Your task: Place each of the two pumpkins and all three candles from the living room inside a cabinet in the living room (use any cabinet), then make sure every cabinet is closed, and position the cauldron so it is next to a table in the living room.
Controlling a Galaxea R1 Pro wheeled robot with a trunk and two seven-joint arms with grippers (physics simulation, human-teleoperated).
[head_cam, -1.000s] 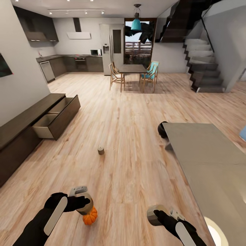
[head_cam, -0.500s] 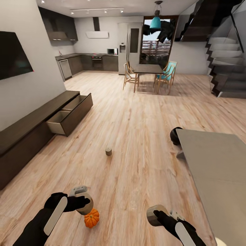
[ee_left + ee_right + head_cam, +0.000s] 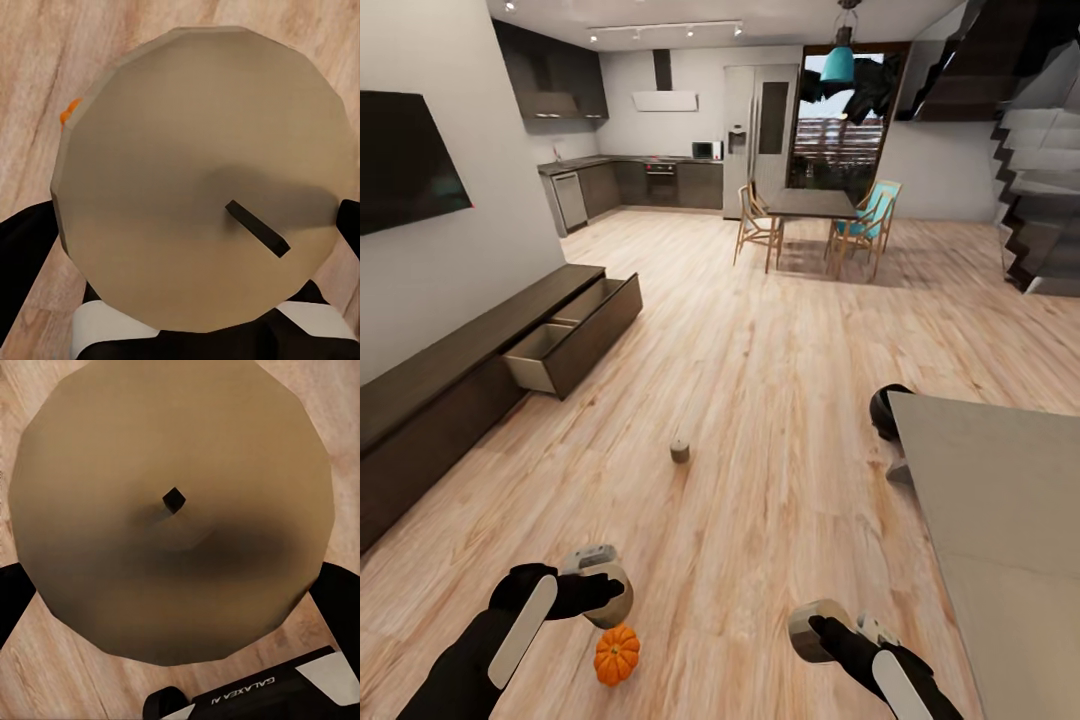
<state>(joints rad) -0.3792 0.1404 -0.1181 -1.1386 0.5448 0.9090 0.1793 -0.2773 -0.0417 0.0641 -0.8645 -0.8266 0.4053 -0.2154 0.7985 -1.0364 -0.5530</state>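
My left gripper [image 3: 606, 594] is shut on a beige candle [image 3: 612, 598]; the left wrist view has its round top and dark wick [image 3: 255, 229] close up, with black fingers [image 3: 22, 255] at its sides. My right gripper [image 3: 812, 630] is shut on a second candle [image 3: 807, 632], whose top is [image 3: 172, 510]. An orange pumpkin [image 3: 617, 655] sits on the floor just below the left gripper, with a sliver of the pumpkin [image 3: 69, 112] past the candle's rim. A third candle [image 3: 680, 452] stands on the floor ahead. The dark cabinet [image 3: 450, 380] runs along the left wall with a drawer [image 3: 575, 335] pulled open. The grey table [image 3: 1000, 500] is at the right, and the black cauldron [image 3: 884, 408] sits partly hidden behind its far corner.
A TV [image 3: 405, 160] hangs on the left wall above the cabinet. A dining table with chairs [image 3: 815, 225] stands far ahead, before the kitchen. Stairs [image 3: 1040, 200] rise at the far right. Wood floor stretches between the cabinet and the grey table.
The whole view has swung left: cabinet, floor candle and table have shifted right in the picture. Both arms keep their pose, each still holding its candle. The pumpkin now sits lower in the picture.
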